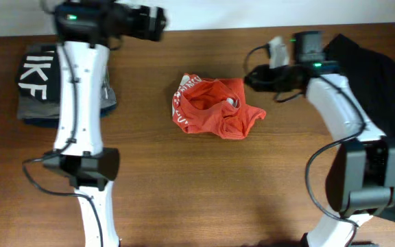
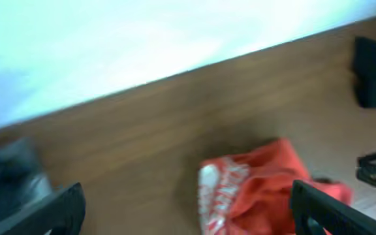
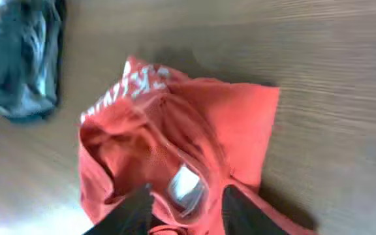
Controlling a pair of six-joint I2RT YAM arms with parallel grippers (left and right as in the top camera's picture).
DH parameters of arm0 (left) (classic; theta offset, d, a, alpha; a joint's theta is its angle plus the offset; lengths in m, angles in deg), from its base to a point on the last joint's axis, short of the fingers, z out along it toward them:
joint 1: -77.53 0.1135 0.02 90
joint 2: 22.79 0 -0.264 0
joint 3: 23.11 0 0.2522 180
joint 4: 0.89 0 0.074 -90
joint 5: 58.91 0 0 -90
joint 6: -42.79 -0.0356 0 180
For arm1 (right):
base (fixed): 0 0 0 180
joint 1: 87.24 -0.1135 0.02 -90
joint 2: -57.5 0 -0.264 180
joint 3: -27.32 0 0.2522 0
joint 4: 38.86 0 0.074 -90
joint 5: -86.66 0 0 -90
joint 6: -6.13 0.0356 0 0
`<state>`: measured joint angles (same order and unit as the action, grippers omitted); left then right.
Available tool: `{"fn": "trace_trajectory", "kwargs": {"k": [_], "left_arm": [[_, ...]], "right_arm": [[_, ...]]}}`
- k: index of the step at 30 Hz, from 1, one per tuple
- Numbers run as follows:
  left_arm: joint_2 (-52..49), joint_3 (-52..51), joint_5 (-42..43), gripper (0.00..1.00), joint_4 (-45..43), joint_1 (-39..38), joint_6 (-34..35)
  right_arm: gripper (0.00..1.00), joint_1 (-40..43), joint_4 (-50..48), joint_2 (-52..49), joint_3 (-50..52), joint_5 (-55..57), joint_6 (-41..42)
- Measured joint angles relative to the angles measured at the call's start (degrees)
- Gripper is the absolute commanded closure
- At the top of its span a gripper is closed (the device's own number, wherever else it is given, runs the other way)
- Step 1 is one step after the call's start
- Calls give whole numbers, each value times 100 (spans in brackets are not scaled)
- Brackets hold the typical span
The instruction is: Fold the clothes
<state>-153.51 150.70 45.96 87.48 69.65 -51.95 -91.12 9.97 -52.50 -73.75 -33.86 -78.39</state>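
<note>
One crumpled red shirt [image 1: 214,106] mid-table: light, limp, should bunch. My right gripper [image 3: 187,199] hangs spread, empty over it; pinch a hem corner. Left gripper [image 2: 188,205] spread, empty.

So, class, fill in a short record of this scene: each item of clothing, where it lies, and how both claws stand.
red shirt: crumpled, not folded, middle of the table
dark clothes: folded pile beside the left arm
black garment: loose, spread at the table's edge by the right arm
left claw: open, empty
right claw: open, over the red shirt's collar
</note>
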Motion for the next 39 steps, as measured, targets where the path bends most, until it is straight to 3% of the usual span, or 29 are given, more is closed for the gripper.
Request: {"fn": "trace_trajectory", "kwargs": {"k": [3, 7, 12, 16, 18, 21, 31, 39], "left_arm": [[-2, 0, 2, 1, 249, 286, 37], [-2, 0, 4, 1, 413, 417, 44], [-2, 0, 4, 1, 459, 415, -17], [-2, 0, 4, 1, 481, 415, -17], [-2, 0, 4, 1, 494, 415, -17], [-2, 0, 4, 1, 498, 415, -20], [-2, 0, -17, 1, 562, 415, -20], [-2, 0, -20, 1, 581, 415, -37]], "right_arm": [[46, -553, -188, 0, -2, 654, -269], [25, -861, -614, -144, -31, 1040, -560], [22, -892, -863, -544, -46, 1222, -883], [34, -894, -962, -855, -46, 1189, -1106], [54, -901, -977, -918, -46, 1117, -1200], [94, -925, -1080, -927, -46, 1069, -1298], [96, -940, -1405, -929, -76, 1032, -1320], [96, -911, -1488, -957, -1005, 1032, -1320]]}}
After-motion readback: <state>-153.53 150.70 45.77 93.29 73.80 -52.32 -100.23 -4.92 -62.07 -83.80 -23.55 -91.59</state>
